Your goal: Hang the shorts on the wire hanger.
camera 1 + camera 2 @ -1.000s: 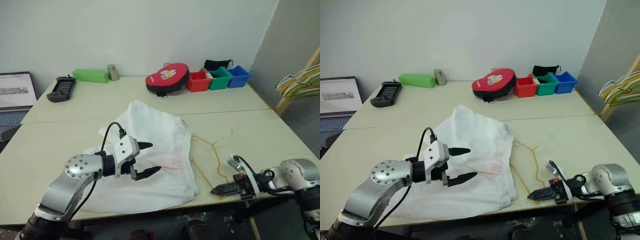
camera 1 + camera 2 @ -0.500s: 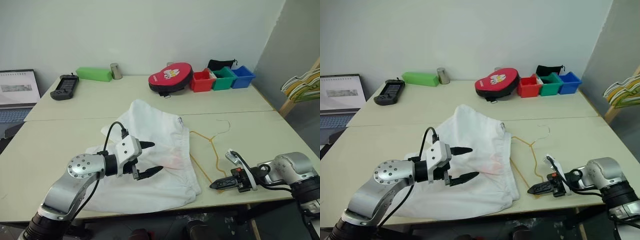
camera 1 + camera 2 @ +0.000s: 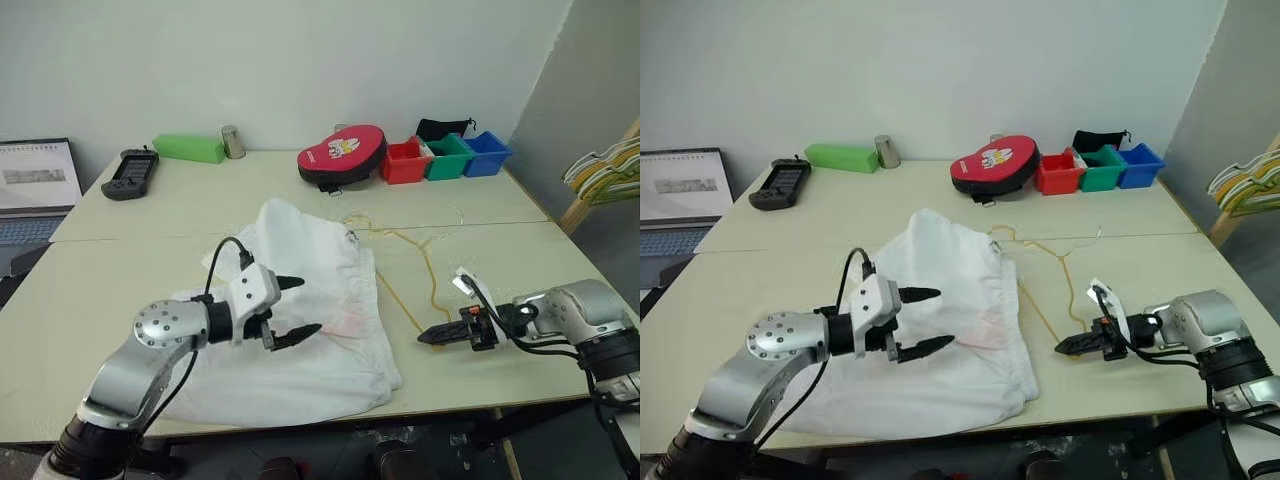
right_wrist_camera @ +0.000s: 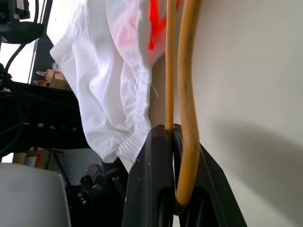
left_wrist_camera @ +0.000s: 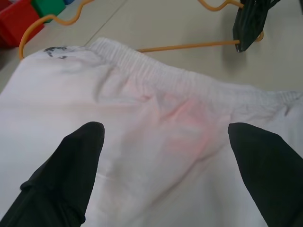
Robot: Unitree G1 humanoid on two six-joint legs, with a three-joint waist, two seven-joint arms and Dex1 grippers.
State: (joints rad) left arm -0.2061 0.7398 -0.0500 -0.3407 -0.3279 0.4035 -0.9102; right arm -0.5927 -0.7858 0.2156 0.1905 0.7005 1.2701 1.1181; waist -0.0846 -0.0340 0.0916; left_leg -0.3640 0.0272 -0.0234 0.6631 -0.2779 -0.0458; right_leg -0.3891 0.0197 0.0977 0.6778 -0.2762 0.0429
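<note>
The white shorts [image 3: 310, 240] lie crumpled on the table's middle, a faint pinkish mark [image 5: 189, 123] near the waistband. My left gripper [image 3: 310, 305] hovers open just above them, its fingers [image 5: 78, 156] spread either side of the mark. The thin yellow wire hanger [image 3: 432, 280] lies flat to the right of the shorts, its hook [image 3: 460, 215] pointing away toward the far side. My right gripper [image 3: 430, 338] is shut on the hanger's near corner [image 4: 187, 94], low over the table and pointing left toward the shorts' hem.
Along the far edge stand a red case [image 3: 338, 155], red, green and blue bins [image 3: 440, 158], a green box [image 3: 188, 148], a metal can [image 3: 232, 142] and a black handheld device [image 3: 128, 174]. A laptop [image 3: 35, 190] sits far left. Striped hangers [image 3: 605, 170] hang beyond the table's right edge.
My right gripper has slid away from the table's front edge, dragging the hanger farther onto the table; its far end now lies by the shorts' waistband. The left gripper has barely moved.
</note>
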